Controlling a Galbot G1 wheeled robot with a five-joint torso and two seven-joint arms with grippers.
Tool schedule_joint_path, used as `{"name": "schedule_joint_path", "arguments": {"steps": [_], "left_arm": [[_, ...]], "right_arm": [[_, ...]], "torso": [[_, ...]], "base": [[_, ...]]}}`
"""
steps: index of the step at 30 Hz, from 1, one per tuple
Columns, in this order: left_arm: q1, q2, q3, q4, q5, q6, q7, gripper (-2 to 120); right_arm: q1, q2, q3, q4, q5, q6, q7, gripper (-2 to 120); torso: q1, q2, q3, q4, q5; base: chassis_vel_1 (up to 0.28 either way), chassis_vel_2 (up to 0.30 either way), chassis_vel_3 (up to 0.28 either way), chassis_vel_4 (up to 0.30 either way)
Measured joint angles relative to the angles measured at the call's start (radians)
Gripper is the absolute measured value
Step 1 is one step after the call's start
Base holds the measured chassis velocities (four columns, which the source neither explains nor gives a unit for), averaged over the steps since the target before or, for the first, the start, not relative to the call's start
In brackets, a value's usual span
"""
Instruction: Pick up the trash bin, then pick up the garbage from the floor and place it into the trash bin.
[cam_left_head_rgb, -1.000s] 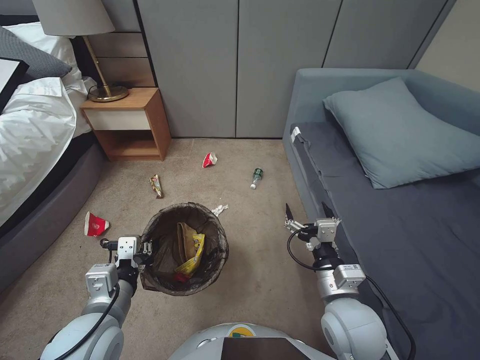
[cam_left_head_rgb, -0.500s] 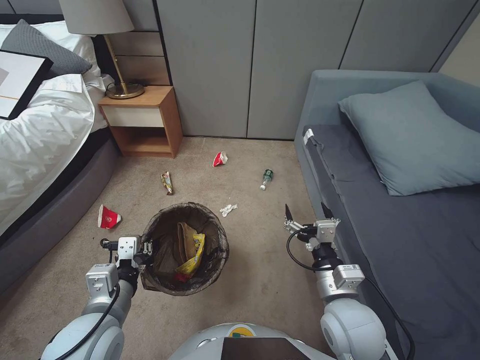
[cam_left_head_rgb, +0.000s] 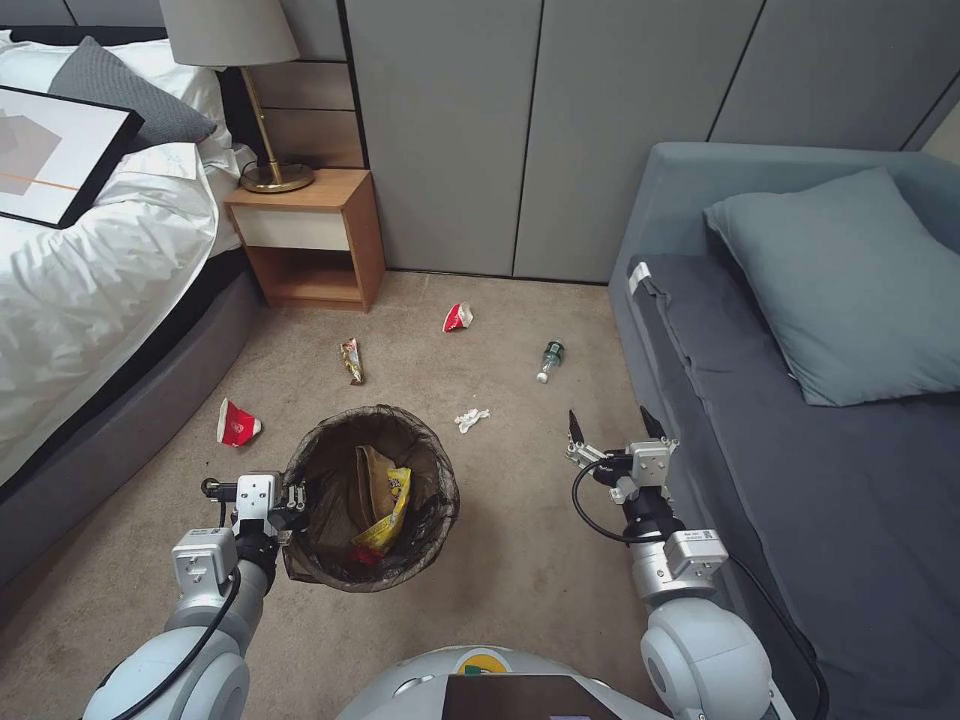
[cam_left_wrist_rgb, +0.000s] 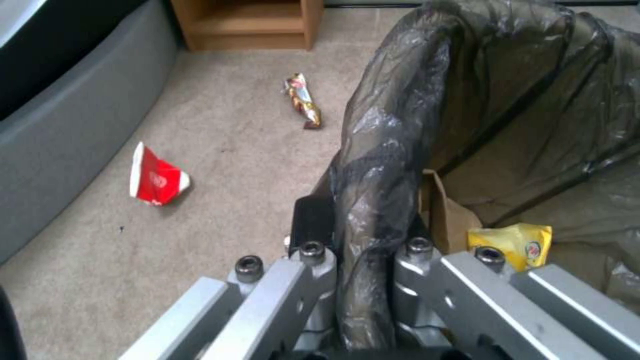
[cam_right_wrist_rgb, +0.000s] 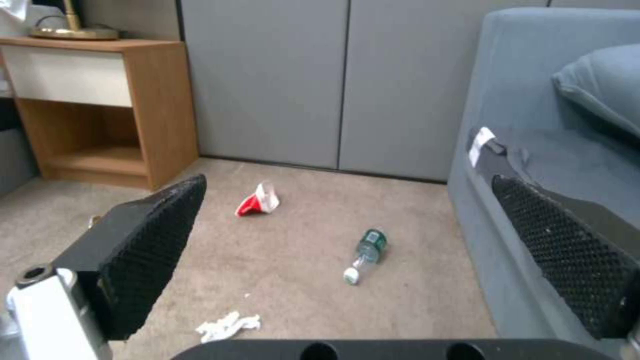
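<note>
Head view has the left end effector (cam_left_head_rgb: 292, 497) clamped on the near-left rim of the trash bin (cam_left_head_rgb: 425, 535), and the left wrist view confirms it: the dark bag liner is pinched tight between the two metal fingers (cam_left_wrist_rgb: 313, 260). The bin sits in front of the robot over the floor (cam_left_head_rgb: 520, 560), and inside it lie a brown paper bag (cam_left_head_rgb: 372, 482) and a yellow snack wrapper (cam_left_head_rgb: 388, 515) (there's something red down at the bottom too, too small to name). Over on the right, the right end effector (cam_left_head_rgb: 608, 428) hangs just beside the grey sofa (cam_left_head_rgb: 800, 480) with its black pads (cam_right_wrist_rgb: 153, 240) spread wide and nothing between them. Litter on the carpet now: a white tissue (cam_left_head_rgb: 471, 418) just beyond the bin, a small bottle (cam_left_head_rgb: 549, 361) lying on its side near the sofa, a crushed red-and-white cup (cam_left_head_rgb: 457, 317) farther out toward the wall panels, a gold wrapper (cam_left_head_rgb: 351, 360) beyond the bin to the left, and a second crushed red cup (cam_left_head_rgb: 236, 423) close to the bed (cam_left_head_rgb: 90, 280). A wooden nightstand (cam_left_head_rgb: 320, 240) with a brass lamp (cam_left_head_rgb: 262, 120) stands between bed and wall
</note>
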Motion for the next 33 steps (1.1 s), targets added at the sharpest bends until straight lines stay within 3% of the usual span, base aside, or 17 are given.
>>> {"name": "schedule_joint_path", "arguments": {"steps": [33], "left_arm": [[0.006,0.001,-0.001,0.000,0.017,-0.018,0.016,5]], "right_arm": [[-0.001,0.007,-0.005,0.003,0.007,-0.026,0.011,100]], "torso": [[0.000,0.000,0.000,0.0000,-0.0001]], "base": [[0.000,0.000,0.000,0.000]]}}
